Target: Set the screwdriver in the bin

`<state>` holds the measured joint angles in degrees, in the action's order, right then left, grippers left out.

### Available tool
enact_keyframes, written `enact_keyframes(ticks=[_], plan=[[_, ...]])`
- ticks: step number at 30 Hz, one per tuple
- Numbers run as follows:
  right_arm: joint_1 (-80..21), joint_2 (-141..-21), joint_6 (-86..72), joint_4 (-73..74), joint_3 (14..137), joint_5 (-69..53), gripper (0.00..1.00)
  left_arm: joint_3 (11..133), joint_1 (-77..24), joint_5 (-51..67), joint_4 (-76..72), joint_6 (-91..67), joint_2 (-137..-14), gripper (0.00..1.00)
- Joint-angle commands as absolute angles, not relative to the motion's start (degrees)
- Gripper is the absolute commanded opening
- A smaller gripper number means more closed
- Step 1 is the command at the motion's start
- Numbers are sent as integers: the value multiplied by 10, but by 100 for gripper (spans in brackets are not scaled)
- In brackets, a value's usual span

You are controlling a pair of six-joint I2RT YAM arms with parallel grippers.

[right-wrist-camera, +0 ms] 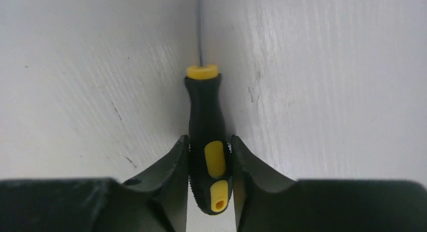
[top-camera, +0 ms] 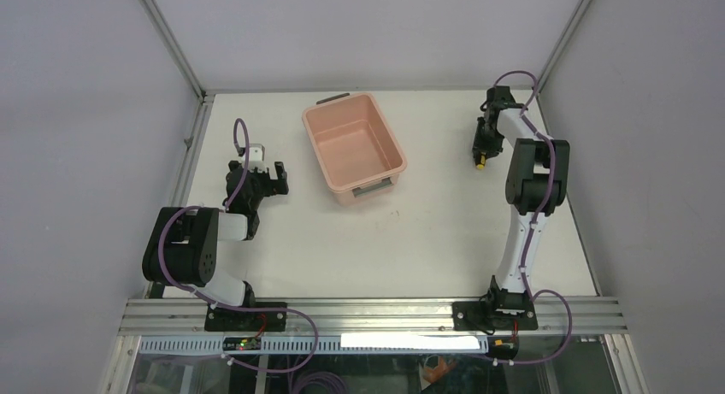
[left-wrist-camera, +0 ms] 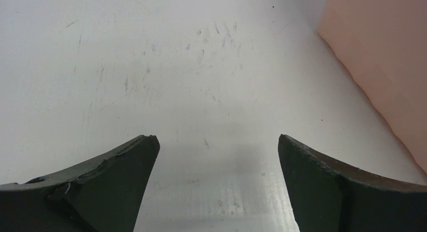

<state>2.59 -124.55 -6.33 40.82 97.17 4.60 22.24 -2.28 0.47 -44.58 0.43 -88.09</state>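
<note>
Black-and-yellow at the handle, the screwdriver (right-wrist-camera: 206,106) is clamped between the fingers of the right gripper (right-wrist-camera: 209,139), its thin shaft pointing away over the white tabletop (top-camera: 427,232). It is well to the right of the salmon-pink bin (top-camera: 355,146). On the bin's other side, the left gripper (left-wrist-camera: 216,141) is spread wide with nothing between its jaws.

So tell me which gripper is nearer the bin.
Left. The left gripper sits open and empty just off the left side of the bin. The right gripper is farther off on the bin's right, shut on the screwdriver.
</note>
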Motion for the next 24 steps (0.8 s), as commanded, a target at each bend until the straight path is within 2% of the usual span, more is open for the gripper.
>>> enact_keyframes(ticks=[1,5,8,12,18,24], plan=[[26,-1241,-70,413,972,67,18,220,-27,10,-460,-5,-864,99],[25,-1194,-65,452,1004,75,7,220,-27,9,-460,-5,-864,99],[25,-1145,-68,494,1030,46,5,220,-26,9,-461,-5,-864,99],[4,-1085,-88,561,1070,-55,8,220,-26,10,-460,-5,-863,99],[-166,-1029,-117,591,1121,-31,11,220,-26,10,-461,-5,-864,99],[-321,-1085,-163,536,1163,-13,11,220,-26,9,-461,-5,-864,99]])
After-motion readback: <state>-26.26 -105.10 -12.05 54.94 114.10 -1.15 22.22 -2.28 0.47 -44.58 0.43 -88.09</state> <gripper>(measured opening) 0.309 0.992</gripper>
